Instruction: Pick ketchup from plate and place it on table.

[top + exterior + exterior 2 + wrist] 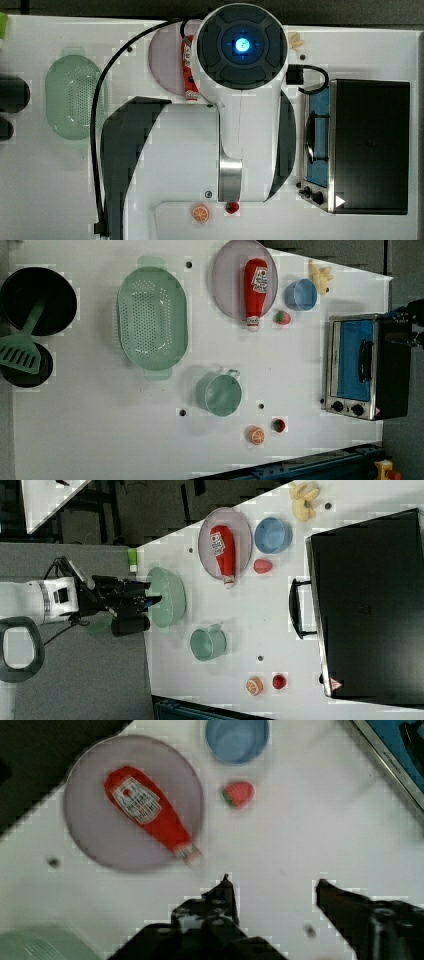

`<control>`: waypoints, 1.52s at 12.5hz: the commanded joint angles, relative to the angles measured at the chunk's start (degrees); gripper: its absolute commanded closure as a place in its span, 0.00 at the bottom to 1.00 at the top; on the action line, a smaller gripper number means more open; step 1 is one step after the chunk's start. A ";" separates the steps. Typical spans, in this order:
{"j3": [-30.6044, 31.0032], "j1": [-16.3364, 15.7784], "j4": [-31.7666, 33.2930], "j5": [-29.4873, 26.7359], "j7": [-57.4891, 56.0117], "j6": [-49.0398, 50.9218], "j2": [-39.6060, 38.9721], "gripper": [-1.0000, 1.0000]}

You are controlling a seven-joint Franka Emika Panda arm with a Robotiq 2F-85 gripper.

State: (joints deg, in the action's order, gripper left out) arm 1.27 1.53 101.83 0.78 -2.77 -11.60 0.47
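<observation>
While ketchup (150,812) is seen lying flat on plate (90,845), upper left of wrist frame, tip poking past rim, gripper (272,885) is held open and empty above table (300,835), likely so bottle can be reached next.

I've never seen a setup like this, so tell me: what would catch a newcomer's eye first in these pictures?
Most likely the ketchup, a bright red bottle lying flat on the pale plate, its tip poking past the rim toward a strawberry. Next, the big mint-green colander at the left view's left of the plate. In the wrist view the tool stands open and empty above the white table.
</observation>
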 commanded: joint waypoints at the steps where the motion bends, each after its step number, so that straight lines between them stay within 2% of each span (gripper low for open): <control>1: 3.50 5.95 3.27 -2.35 4.85 10.13 11.36 0.21; 3: 3.73 5.83 3.32 -2.35 4.72 9.98 10.69 0.00; 7: 4.77 5.67 3.32 -2.36 0.48 8.40 6.36 0.00; 12: 6.14 5.16 3.23 -2.36 -5.64 0.55 -1.34 0.00; 19: 8.23 4.11 2.70 -2.29 -23.28 -9.49 -13.31 0.00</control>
State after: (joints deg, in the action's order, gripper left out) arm 9.30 6.41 105.92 -1.51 -18.02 -19.39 -12.83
